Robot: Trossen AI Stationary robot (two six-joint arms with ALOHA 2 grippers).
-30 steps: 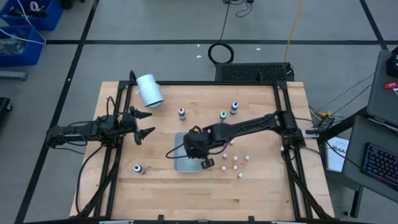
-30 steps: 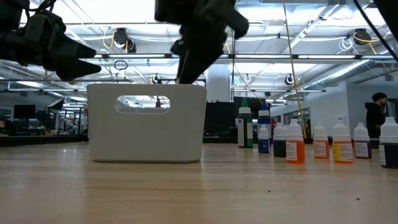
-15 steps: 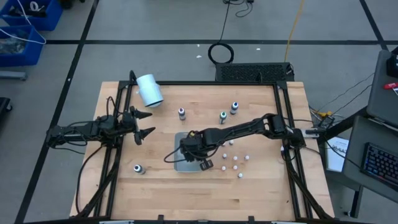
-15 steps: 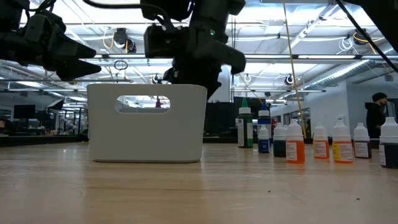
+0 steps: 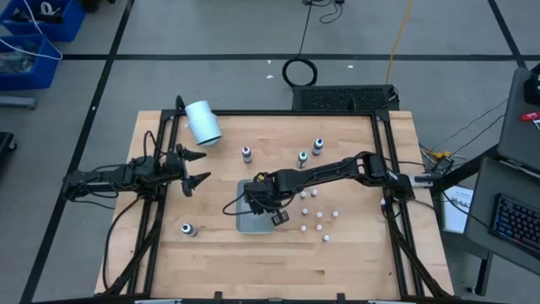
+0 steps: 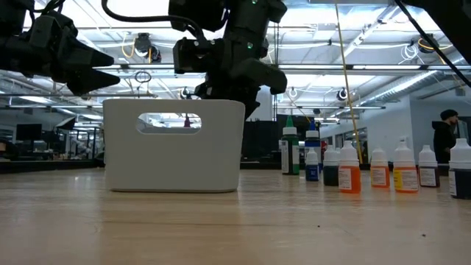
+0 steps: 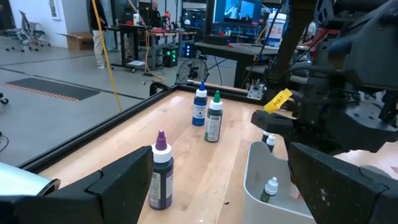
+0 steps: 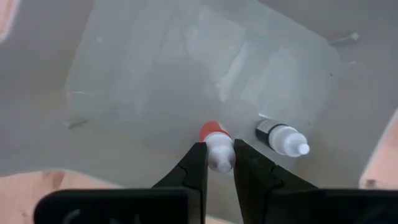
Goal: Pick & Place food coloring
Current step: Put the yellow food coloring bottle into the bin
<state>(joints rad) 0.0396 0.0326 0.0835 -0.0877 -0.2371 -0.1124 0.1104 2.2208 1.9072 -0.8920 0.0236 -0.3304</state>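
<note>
My right gripper (image 8: 219, 147) reaches down into the whitish tray (image 5: 243, 221) and is shut on a small food coloring bottle with a red body and a white top (image 8: 213, 132). A second small bottle (image 8: 283, 138) lies on its side on the tray floor beside it. Bottles with purple (image 5: 246, 154), green (image 5: 302, 157) and blue (image 5: 318, 146) tops stand on the table beyond the tray, and a dark-topped one (image 5: 187, 229) stands near the front left. My left gripper (image 5: 196, 170) hovers open to the left of the tray. My right gripper pinches the red-bodied bottle by its white cap, between its two fingers. The fingers come from above, pointing down into the tray. The bottle points away from the fingers toward the tray floor; whether it touches the floor I cannot tell.
A big white cylinder (image 5: 202, 123) lies on its side at the table's far left corner. Several white-capped bottles (image 5: 319, 215) stand to the right of the tray. In the low view a row of bottles (image 6: 379, 168) stands right of the tray (image 6: 173, 145).
My right gripper has come down into the tray with the bottle and shifted slightly toward the table's left; over the last half second it has hardly moved.
</note>
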